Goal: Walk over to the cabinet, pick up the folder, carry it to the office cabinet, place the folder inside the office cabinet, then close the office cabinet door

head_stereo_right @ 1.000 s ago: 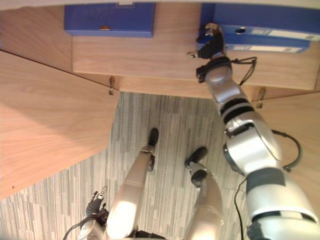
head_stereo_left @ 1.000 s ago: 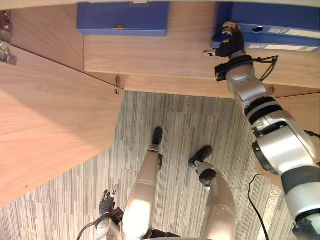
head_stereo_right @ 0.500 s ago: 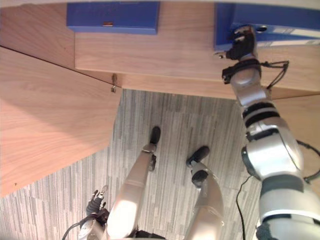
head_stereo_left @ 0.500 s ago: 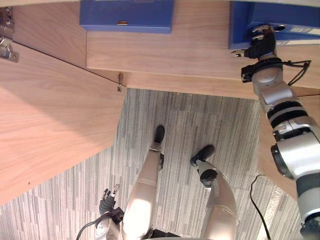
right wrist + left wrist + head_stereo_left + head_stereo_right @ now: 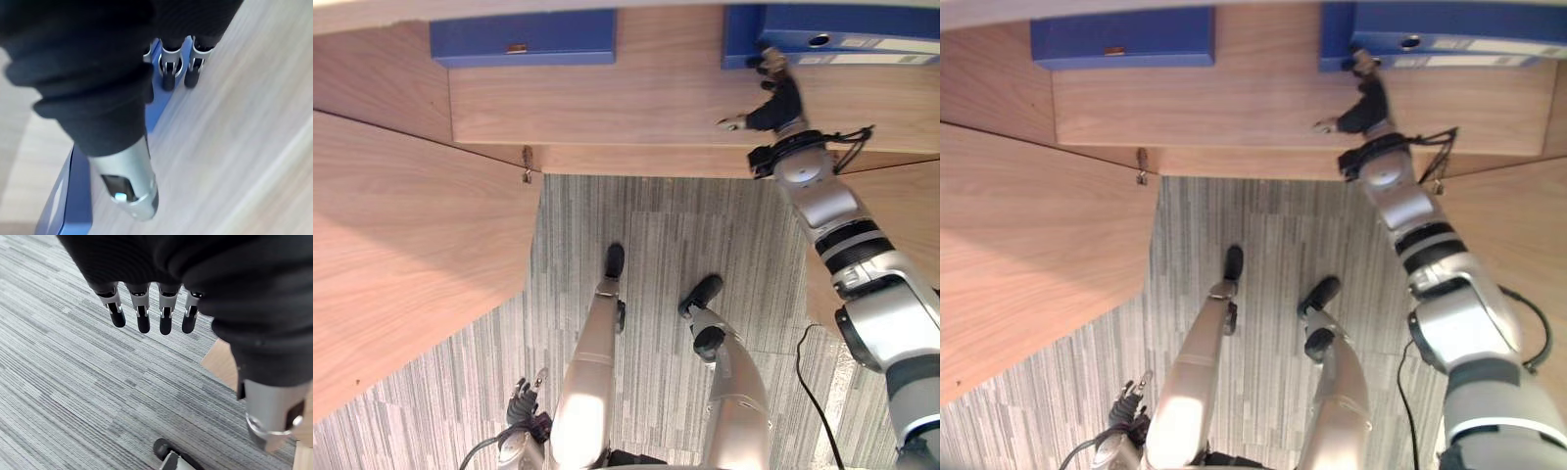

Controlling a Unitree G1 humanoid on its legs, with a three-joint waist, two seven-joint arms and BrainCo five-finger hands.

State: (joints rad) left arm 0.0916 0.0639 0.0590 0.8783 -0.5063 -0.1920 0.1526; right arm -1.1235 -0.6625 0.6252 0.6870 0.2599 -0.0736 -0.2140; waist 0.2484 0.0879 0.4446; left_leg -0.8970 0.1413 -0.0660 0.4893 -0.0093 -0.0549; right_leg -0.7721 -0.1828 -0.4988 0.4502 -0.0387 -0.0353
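**Desk:** Where is the folder?

**Me:** I see the folder [image 5: 832,29] lying flat on the cabinet shelf [image 5: 636,103], far back at the shelf's right end; its front left corner points at my arm.

**Desk:** And the right hand?

**Me:** My right hand [image 5: 775,103] reaches over the shelf's front edge; its fingers [image 5: 168,78] are straight and loose, with the tips right at that front left corner of the folder; the thumb sticks out to the side over bare wood; the hand is not wrapped round anything; I cannot tell if the tips press the blue edge or just sit beside it.

**Desk:** Is there room to move?

**Me:** Yes; a wide strip of bare wood runs between the folder and the shelf's front edge; there is more bare wood to the left, up to another folder [image 5: 522,37] at the back left end; the two folders stacked at the right end are well apart from it.

**Desk:** What about the sides?

**Me:** A big open door [image 5: 401,284] slopes out from the shelf's left front corner; another wooden door [image 5: 1503,225] stands close on the right of my arm; the striped carpet [image 5: 666,235] lies between them.

**Desk:** Left hand?

**Me:** My left hand [image 5: 521,401] hangs low over the carpet, near the left door's lower edge; its fingers are straight and relaxed, holding nothing.
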